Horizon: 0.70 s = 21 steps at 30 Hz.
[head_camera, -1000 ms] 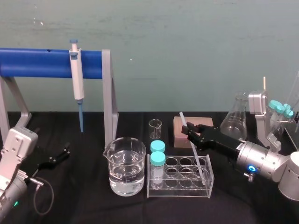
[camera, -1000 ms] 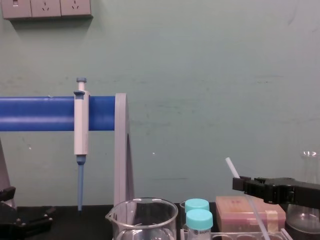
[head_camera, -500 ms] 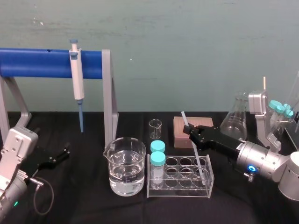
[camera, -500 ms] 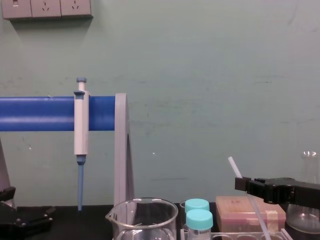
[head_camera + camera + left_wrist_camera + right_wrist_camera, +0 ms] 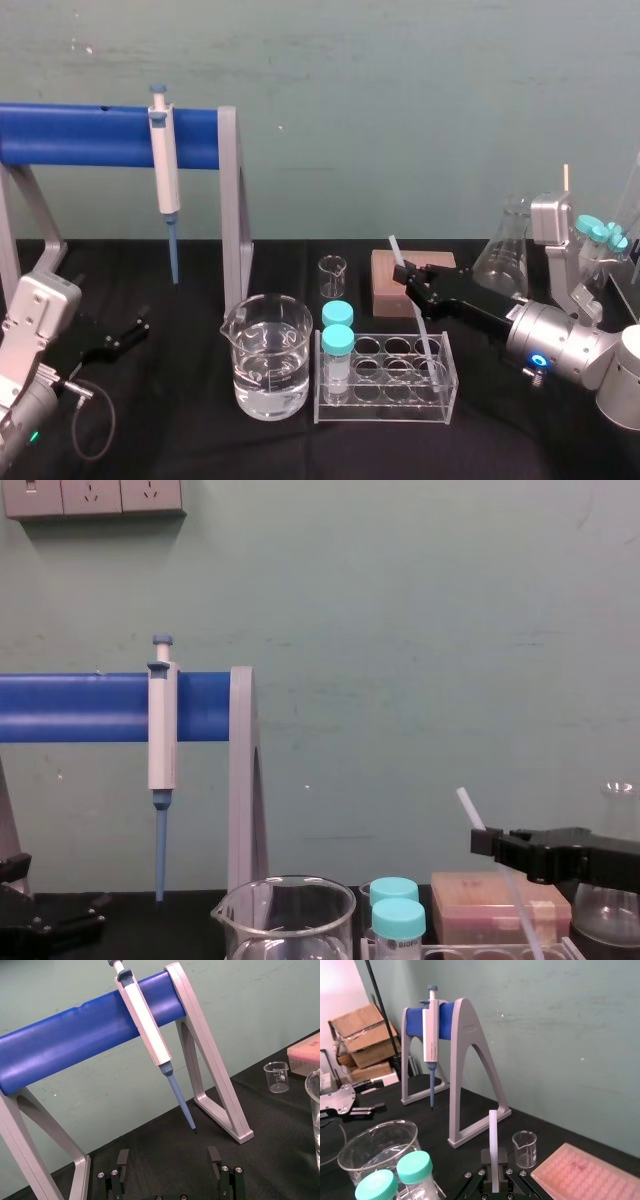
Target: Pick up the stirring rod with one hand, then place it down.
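The stirring rod is a thin translucent white stick, tilted, with its top leaning left and back and its lower end down among the holes of the clear tube rack. My right gripper is shut on the rod near its upper part, above the rack's back right. In the right wrist view the rod stands up from between the closed fingers. The chest view shows the rod poking up left of the right gripper. My left gripper rests open low at the left of the table.
A large beaker of water stands left of the rack, with two teal-capped tubes in the rack's left end. A small beaker, a pinkish box and a conical flask stand behind. A pipette hangs on the blue stand.
The right gripper's fingers have closed on the rod. Gripper and rod have shifted slightly right, and the rod's top has risen a little. The left arm has not moved.
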### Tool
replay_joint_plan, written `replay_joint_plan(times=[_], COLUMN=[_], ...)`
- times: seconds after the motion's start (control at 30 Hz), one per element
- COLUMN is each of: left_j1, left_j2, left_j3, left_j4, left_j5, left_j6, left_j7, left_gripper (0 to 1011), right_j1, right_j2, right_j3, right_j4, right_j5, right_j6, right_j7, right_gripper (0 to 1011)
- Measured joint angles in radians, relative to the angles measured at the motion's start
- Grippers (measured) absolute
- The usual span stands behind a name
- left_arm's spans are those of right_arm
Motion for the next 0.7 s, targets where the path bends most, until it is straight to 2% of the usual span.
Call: replay_joint_plan(times=[0.43, 0.7], left_j1=[0.000, 0.000], left_j2=[0.000, 0.000], left_j3=[0.000, 0.000], left_j4=[0.000, 0.000], left_j5=[0.000, 0.000], left_j6=[0.000, 0.000], left_j7=[0.000, 0.000], left_gripper=[1000, 1000], right_j1=[-0.048, -0.078], right_j2=[0.020, 0.026], right_j3=[0.016, 0.042], right_j4=[-0.109, -0.179], right_j5=[-0.041, -0.063], right_j6=[-0.067, -0.132], right_j7=[-0.058, -0.086], right_gripper=[66, 66])
